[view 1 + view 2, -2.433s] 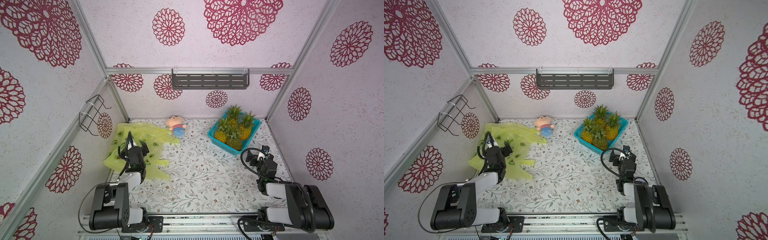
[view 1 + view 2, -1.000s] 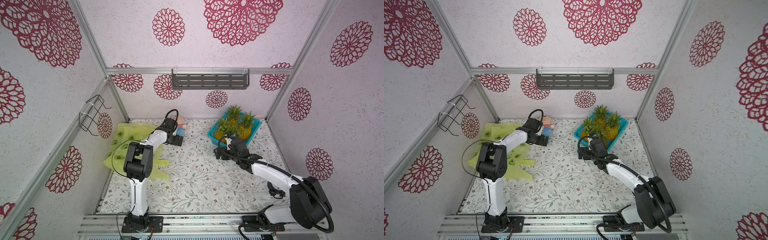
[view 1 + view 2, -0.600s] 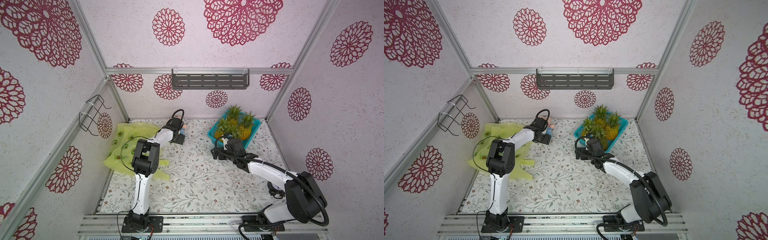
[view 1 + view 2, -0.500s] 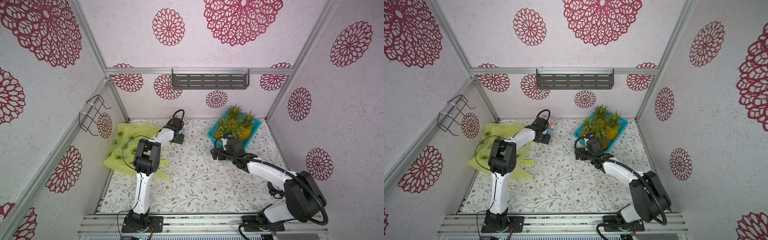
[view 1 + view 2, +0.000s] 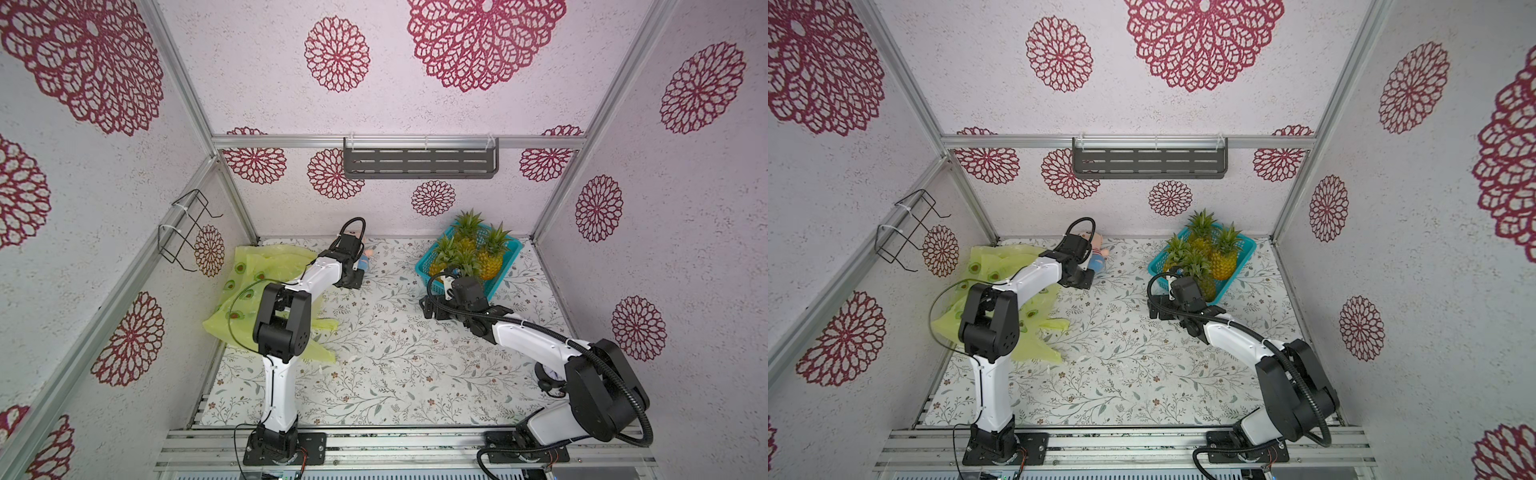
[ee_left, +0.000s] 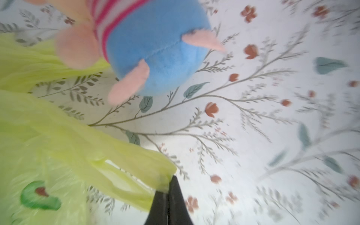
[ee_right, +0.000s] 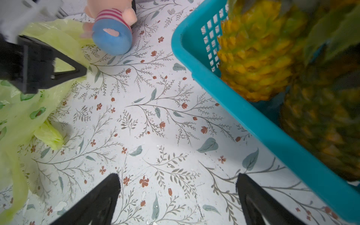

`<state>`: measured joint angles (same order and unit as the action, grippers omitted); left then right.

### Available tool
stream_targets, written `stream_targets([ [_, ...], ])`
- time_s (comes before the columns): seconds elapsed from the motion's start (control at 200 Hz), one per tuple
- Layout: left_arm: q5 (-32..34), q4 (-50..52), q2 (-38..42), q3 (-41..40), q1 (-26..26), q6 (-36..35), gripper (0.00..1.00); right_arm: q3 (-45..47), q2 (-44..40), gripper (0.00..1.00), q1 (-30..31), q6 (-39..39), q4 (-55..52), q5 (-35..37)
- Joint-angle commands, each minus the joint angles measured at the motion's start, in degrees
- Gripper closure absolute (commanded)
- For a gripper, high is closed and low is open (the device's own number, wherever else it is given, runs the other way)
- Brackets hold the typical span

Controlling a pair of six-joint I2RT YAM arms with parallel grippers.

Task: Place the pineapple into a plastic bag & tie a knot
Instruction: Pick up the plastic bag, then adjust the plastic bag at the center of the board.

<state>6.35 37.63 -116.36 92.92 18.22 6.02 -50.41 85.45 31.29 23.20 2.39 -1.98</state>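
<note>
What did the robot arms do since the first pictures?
Both arms stretched out from the front. The left claw went to the bag by the toy and shut on its edge. The right claw moved up beside the basket, open. The pineapples and toy stayed put.

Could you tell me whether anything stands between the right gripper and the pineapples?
Yes: a wall of the teal basket lies between the open right gripper and the pineapples standing in it; their crowns rise above its rim.
</note>
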Motion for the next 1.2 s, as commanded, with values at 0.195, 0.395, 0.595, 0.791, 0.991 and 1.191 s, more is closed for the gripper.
stream_targets([
  [0.195, -9.73, 1.04, 22.75, -6.76, 0.06, 1.87, 1.00, -8.26, 3.84, 0.07, 3.42, 0.05, 3.02, -10.93],
  [0.395, -18.82, -1.33, 27.20, -6.29, 0.71, 7.24, 1.00, -11.25, 7.26, 0.08, 7.35, 2.52, 9.89, -12.30],
  [0.595, -24.52, -2.96, 26.12, -3.55, 1.75, 10.44, 1.00, -13.88, 12.30, 0.11, 10.08, 7.33, 19.44, -13.85],
  [0.791, -23.85, 0.17, 26.75, 1.49, 3.26, 11.03, 1.00, -17.00, 16.26, 0.14, 11.14, 10.45, 24.46, -15.70],
  [0.991, -25.54, -1.97, 27.68, 0.35, 3.24, 11.60, 1.00, -18.79, 17.33, 0.15, 11.18, 12.05, 27.05, -16.88],
  [1.191, -28.08, -2.40, 25.19, 1.02, 3.23, 12.90, 1.00, -17.81, 17.63, 0.19, 11.18, 13.04, 27.74, -15.67],
])
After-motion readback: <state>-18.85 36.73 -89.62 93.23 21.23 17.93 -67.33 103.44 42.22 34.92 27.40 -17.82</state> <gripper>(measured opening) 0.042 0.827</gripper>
